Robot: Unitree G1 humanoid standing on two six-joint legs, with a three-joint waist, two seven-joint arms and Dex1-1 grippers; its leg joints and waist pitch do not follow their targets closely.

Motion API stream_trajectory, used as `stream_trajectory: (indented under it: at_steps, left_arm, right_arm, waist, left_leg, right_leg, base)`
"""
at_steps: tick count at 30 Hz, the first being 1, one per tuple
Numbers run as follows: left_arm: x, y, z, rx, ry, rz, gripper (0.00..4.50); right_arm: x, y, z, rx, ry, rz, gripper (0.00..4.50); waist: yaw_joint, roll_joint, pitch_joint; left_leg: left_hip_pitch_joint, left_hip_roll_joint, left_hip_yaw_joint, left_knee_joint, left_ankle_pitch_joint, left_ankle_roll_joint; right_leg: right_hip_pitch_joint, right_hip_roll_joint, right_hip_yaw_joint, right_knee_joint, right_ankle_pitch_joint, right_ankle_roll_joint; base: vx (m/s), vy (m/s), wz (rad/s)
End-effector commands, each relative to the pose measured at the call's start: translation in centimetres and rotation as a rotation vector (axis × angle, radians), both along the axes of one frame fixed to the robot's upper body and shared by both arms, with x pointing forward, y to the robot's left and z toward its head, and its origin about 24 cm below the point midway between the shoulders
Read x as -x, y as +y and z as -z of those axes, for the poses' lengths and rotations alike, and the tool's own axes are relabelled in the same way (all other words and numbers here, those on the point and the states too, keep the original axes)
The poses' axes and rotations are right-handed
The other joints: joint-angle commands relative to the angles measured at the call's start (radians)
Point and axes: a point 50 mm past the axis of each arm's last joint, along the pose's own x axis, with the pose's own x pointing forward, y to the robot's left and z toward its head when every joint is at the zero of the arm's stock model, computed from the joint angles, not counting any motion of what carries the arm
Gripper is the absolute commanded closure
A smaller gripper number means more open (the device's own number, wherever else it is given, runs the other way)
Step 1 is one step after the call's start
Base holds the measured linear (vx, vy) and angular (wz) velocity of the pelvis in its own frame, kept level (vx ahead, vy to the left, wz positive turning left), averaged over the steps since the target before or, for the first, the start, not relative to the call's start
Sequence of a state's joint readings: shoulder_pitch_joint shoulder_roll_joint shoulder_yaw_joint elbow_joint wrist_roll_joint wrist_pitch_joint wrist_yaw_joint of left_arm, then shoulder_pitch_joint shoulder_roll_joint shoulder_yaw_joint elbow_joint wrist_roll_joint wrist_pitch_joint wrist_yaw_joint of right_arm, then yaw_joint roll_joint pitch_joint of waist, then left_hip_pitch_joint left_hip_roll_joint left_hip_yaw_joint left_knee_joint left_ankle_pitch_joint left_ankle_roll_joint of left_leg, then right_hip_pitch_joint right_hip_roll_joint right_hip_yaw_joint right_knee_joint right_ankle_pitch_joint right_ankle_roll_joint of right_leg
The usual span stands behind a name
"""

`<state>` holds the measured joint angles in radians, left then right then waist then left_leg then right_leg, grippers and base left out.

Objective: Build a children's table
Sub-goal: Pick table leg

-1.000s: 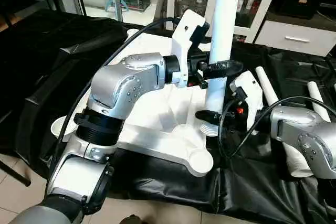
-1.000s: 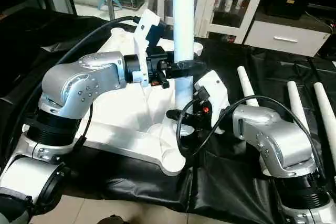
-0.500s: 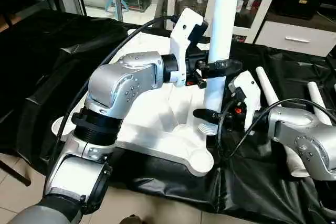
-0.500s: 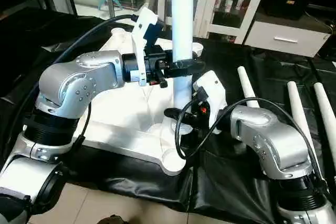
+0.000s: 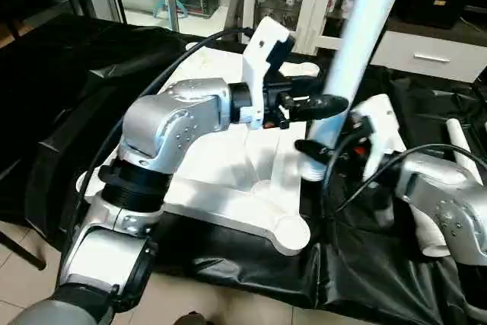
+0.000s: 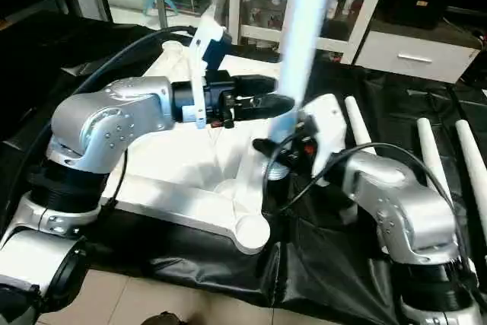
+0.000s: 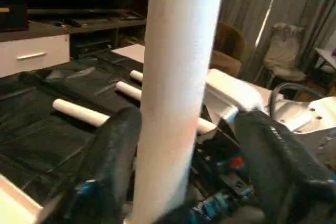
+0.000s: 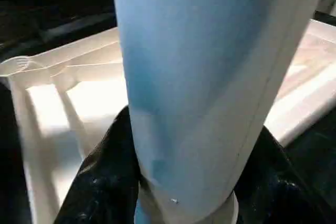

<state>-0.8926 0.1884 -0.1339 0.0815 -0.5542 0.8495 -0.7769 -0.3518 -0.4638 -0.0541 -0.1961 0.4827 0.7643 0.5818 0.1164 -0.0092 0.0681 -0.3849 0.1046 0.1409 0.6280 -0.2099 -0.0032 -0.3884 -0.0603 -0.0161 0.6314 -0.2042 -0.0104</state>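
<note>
Over the black tabletop, the right hand (image 5: 316,154) clenches the tilted leg (image 5: 361,28) low down, beside the white panel (image 5: 236,169). The left hand (image 5: 327,101) is released around the leg. Leg-fitting step; the next move likely calls for carrying the leg, still tilted, off to the right of the panel.

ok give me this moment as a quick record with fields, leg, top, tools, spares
leg: tilted, leaning to the robot's right, threaded end low by the top's edge
top: upside down on the black cover, ribs up
left tool: open, fingers either side of the leg with a gap
right tool: shut on the leg near its threaded end
spares: white legs lying on the cover to the right
</note>
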Motion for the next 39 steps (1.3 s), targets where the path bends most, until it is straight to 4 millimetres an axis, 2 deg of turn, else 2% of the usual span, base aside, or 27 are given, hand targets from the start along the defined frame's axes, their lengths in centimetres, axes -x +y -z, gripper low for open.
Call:
stream_trajectory:
  at_steps: [1, 4, 5, 6, 7, 8, 9, 10, 11, 12, 14, 15, 16, 17, 18, 20, 21, 24, 25, 26, 28, 29, 30, 33, 34, 36, 39]
  left_arm:
    - [0.0, 1.4, -0.4, 0.056, -0.033, -0.009, 0.94]
    - [0.2, 2.7, -0.4, 0.068, -0.13, -0.01, 0.68]
    - [0.6, 4.2, 0.2, 0.039, -0.205, -0.026, 0.67]
    - [0.7, 4.4, 0.4, 0.025, -0.213, -0.03, 0.67]
    - [1.0, 5.7, 2.2, -0.13, -0.29, -0.045, 0.67]
    - [1.0, 5.7, 2.2, -0.132, -0.29, -0.045, 0.67]
    - [1.1, 7.2, 5.7, -0.425, -0.374, -0.032, 0.67]
    - [1.1, 7.2, 5.7, -0.425, -0.374, -0.032, 0.67]
    - [1.6, 8.7, 8.9, -0.581, -0.358, 0.005, 0.67]
    - [2.0, 9.2, 9.9, -0.588, -0.328, 0.02, 0.67]
    - [2.9, 10.0, 10.9, -0.523, -0.236, 0.001, 0.67]
    - [3.1, 10.3, 11.1, -0.501, -0.222, -0.013, 0.67]
    - [3.4, 10.5, 11.1, -0.499, -0.222, -0.022, 0.67]
    - [3.9, 10.9, 11.2, -0.502, -0.237, -0.034, 0.67]
    - [4.2, 11.1, 11.1, -0.499, -0.245, -0.042, 0.67]
    - [4.8, 11.1, 11.1, -0.486, -0.251, -0.044, 0.67]
    - [5.1, 11.0, 11.1, -0.478, -0.255, -0.041, 0.67]
    - [5.2, 10.9, 11.2, -0.473, -0.26, -0.037, 0.67]
    - [5.6, 10.0, 11.6, -0.453, -0.267, -0.019, 0.67]
    - [5.6, 9.8, 11.7, -0.448, -0.266, -0.015, 0.67]
    - [6.0, 8.6, 12.6, -0.444, -0.252, 0.035, 0.67]
    - [6.2, 8.2, 13.1, -0.45, -0.241, 0.068, 0.67]
    - [6.2, 8.2, 13.1, -0.451, -0.24, 0.071, 0.67]
    - [6.2, 8.2, 13.6, -0.477, -0.261, 0.083, 0.67]
    - [6.1, 8.2, 13.7, -0.487, -0.269, 0.083, 0.85]
    - [6.2, 8.2, 13.9, -0.51, -0.272, 0.098, 0.85]
    - [6.4, 8.0, 14.1, -0.513, -0.257, 0.111, 1.14]
  right_arm:
    - [-0.4, -2.6, -0.4, -0.017, -0.046, 0.17, 2.6]
    - [-0.3, -3.7, -0.2, -0.028, -0.04, 0.238, 2.6]
    - [0.2, -4.4, 0.1, -0.034, -0.04, 0.278, 2.6]
    - [0.2, -4.4, 0.1, -0.034, -0.041, 0.281, 2.6]
    - [0.8, -4.6, 0.4, -0.039, -0.044, 0.301, 2.6]
    - [0.8, -4.6, 0.4, -0.039, -0.044, 0.302, 2.6]
    - [1.5, -4.2, 0.8, -0.019, -0.061, 0.299, 2.6]
    - [1.5, -4.2, 0.8, -0.019, -0.061, 0.299, 2.6]
    - [1.9, -3.4, 1.0, -0.021, -0.086, 0.286, 2.6]
    - [2.1, -3.0, 1.0, -0.013, -0.099, 0.273, 2.6]
    - [2.6, -2.1, 1.4, 0.024, -0.089, 0.23, 2.6]
    - [2.8, -1.8, 1.5, 0.037, -0.08, 0.212, 2.6]
    - [3.2, -1.5, 1.5, 0.031, -0.103, 0.181, 2.6]
    - [3.9, -0.8, 1.7, 0.035, -0.116, 0.125, 2.6]
    - [4.3, -0.5, 1.9, 0.032, -0.104, 0.091, 2.61]
    - [4.9, -0.1, 2.4, 0.002, -0.057, 0.06, 2.61]
    - [5.1, -0.1, 2.6, -0.012, -0.04, 0.057, 2.61]
    - [5.2, 0.0, 2.7, -0.02, -0.033, 0.056, 2.61]
    - [5.2, 0.1, 2.6, -0.032, -0.035, 0.041, 2.61]
    - [5.2, 0.2, 2.5, -0.034, -0.037, 0.039, 2.61]
    - [5.4, 0.1, 2.5, -0.042, -0.044, 0.028, 2.61]
    - [5.6, -0.2, 2.7, -0.037, -0.042, 0.034, 2.61]
    - [5.6, -0.3, 2.7, -0.036, -0.041, 0.036, 2.61]
    - [5.7, -0.6, 3.1, -0.016, -0.029, 0.047, 2.61]
    - [5.7, -0.7, 3.1, -0.013, -0.028, 0.049, 2.61]
    - [6.0, -0.6, 2.8, -0.017, -0.021, 0.03, 2.61]
    - [6.3, -0.8, 2.7, -0.013, -0.02, 0.022, 2.61]
  waist:
    - [0.002, 0.005, -0.075]
    - [0.001, 0.011, -0.075]
    - [0.005, 0.024, -0.076]
    - [0.001, 0.019, -0.075]
    - [0.0, 0.021, -0.075]
    - [-0.003, 0.026, -0.074]
    - [0.002, 0.032, -0.074]
    - [-0.001, 0.03, -0.071]
    - [-0.001, 0.049, -0.071]
    - [-0.01, 0.049, -0.07]
    - [-0.013, 0.051, -0.075]
    - [-0.014, 0.06, -0.073]
    - [-0.013, 0.062, -0.072]
    - [-0.006, 0.049, -0.069]
    - [-0.002, 0.054, -0.068]
    - [-0.003, 0.049, -0.065]
    - [-0.001, 0.061, -0.062]
    - [-0.005, 0.057, -0.061]
    - [-0.004, 0.066, -0.062]
    - [-0.008, 0.057, -0.062]
    - [-0.005, 0.043, -0.062]
    - [-0.001, 0.048, -0.065]
    - [-0.003, 0.043, -0.065]
    - [-0.006, 0.041, -0.067]
    - [-0.007, 0.038, -0.068]
    - [-0.009, 0.039, -0.068]
    - [-0.01, 0.034, -0.066]
  left_leg:
    - [0.02, 0.106, -0.033, -0.075, -0.058, 0.02]
    - [0.019, 0.105, -0.032, -0.078, -0.064, 0.024]
    - [0.019, 0.107, -0.037, -0.077, -0.064, 0.026]
    - [0.016, 0.109, -0.035, -0.08, -0.071, 0.029]
    - [0.019, 0.108, -0.035, -0.081, -0.076, 0.031]
    - [0.016, 0.109, -0.036, -0.084, -0.089, 0.035]
    - [0.02, 0.109, -0.039, -0.085, -0.102, 0.037]
    - [0.015, 0.11, -0.039, -0.088, -0.114, 0.039]
    - [0.022, 0.109, -0.04, -0.09, -0.138, 0.025]
    - [0.019, 0.109, -0.039, -0.094, -0.154, 0.013]
    - [0.024, 0.11, -0.039, -0.096, -0.168, -0.019]
    - [0.024, 0.111, -0.039, -0.099, -0.184, -0.032]
    - [0.027, 0.11, -0.037, -0.097, -0.21, -0.039]
    - [0.025, 0.112, -0.036, -0.1, -0.24, -0.035]
    - [0.022, 0.114, -0.038, -0.101, -0.247, -0.03]
    - [0.022, 0.112, -0.039, -0.103, -0.26, -0.023]
    - [0.023, 0.112, -0.043, -0.104, -0.294, -0.028]
    - [0.022, 0.11, -0.045, -0.109, -0.323, -0.043]
    - [0.025, 0.109, -0.045, -0.107, -0.33, -0.05]
    - [0.025, 0.109, -0.043, -0.108, -0.333, -0.05]
    - [0.025, 0.111, -0.038, -0.107, -0.3, -0.039]
    - [0.023, 0.112, -0.039, -0.105, -0.272, -0.031]
    - [0.021, 0.112, -0.038, -0.105, -0.26, -0.027]
    - [0.018, 0.108, -0.037, -0.102, -0.233, -0.013]
    - [0.015, 0.107, -0.037, -0.101, -0.217, -0.004]
    - [0.017, 0.108, -0.037, -0.101, -0.212, 0.003]
    - [0.018, 0.11, -0.036, -0.101, -0.219, 0.007]
  right_leg:
    - [0.054, -0.105, 0.037, -0.058, 0.036, -0.302]
    - [0.056, -0.101, 0.037, -0.059, 0.019, -0.282]
    - [0.054, -0.103, 0.037, -0.061, 0.011, -0.275]
    - [0.056, -0.103, 0.038, -0.062, 0.008, -0.267]
    - [0.053, -0.101, 0.037, -0.062, 0.0, -0.259]
    - [0.052, -0.099, 0.039, -0.064, -0.03, -0.236]
    - [0.047, -0.097, 0.038, -0.07, -0.065, -0.216]
    - [0.048, -0.096, 0.042, -0.073, -0.086, -0.193]
    - [0.035, -0.093, 0.041, -0.076, -0.12, -0.169]
    - [0.039, -0.093, 0.043, -0.074, -0.133, -0.16]
    - [0.038, -0.096, 0.04, -0.067, -0.136, -0.175]
    - [0.033, -0.094, 0.04, -0.067, -0.13, -0.195]
    - [0.03, -0.094, 0.041, -0.067, -0.131, -0.209]
    - [0.031, -0.099, 0.043, -0.07, -0.155, -0.215]
    - [0.031, -0.102, 0.045, -0.07, -0.164, -0.211]
    - [0.03, -0.098, 0.044, -0.072, -0.184, -0.204]
    - [0.025, -0.101, 0.046, -0.075, -0.236, -0.198]
    - [0.023, -0.1, 0.046, -0.08, -0.28, -0.182]
    - [0.019, -0.099, 0.047, -0.08, -0.281, -0.176]
    - [0.02, -0.098, 0.047, -0.083, -0.281, -0.173]
    - [0.022, -0.102, 0.05, -0.085, -0.262, -0.17]
    - [0.024, -0.103, 0.05, -0.082, -0.244, -0.167]
    - [0.024, -0.102, 0.05, -0.082, -0.235, -0.165]
    - [0.026, -0.099, 0.047, -0.08, -0.205, -0.166]
    - [0.029, -0.1, 0.047, -0.079, -0.197, -0.165]
    - [0.029, -0.101, 0.046, -0.079, -0.202, -0.164]
    - [0.027, -0.101, 0.046, -0.08, -0.226, -0.166]
  base:
    - [0.0, 0.0, 0.0]
    - [0.0, 0.0, 0.0]
    - [0.0, 0.0, 0.0]
    - [0.0, 0.0, 0.0]
    - [0.0, 0.0, 0.0]
    - [0.0, 0.0, 0.0]
    - [0.0, 0.0, 0.0]
    - [0.0, 0.0, 0.0]
    - [0.0, 0.0, 0.0]
    - [0.0, 0.0, 0.0]
    - [0.0, 0.0, 0.0]
    - [0.0, 0.0, 0.0]
    - [0.0, 0.0, 0.0]
    - [0.0, 0.0, 0.0]
    - [0.0, 0.0, 0.0]
    - [0.0, 0.0, 0.0]
    - [0.0, 0.0, 0.0]
    - [0.0, 0.0, 0.0]
    - [0.0, 0.0, 0.0]
    - [0.0, 0.0, 0.0]
    - [0.0, 0.0, 0.0]
    - [0.0, 0.0, 0.0]
    - [0.0, 0.0, 0.0]
    - [0.0, 0.0, 0.0]
    - [0.0, 0.0, 0.0]
    - [0.0, 0.0, 0.0]
    - [0.0, 0.0, 0.0]
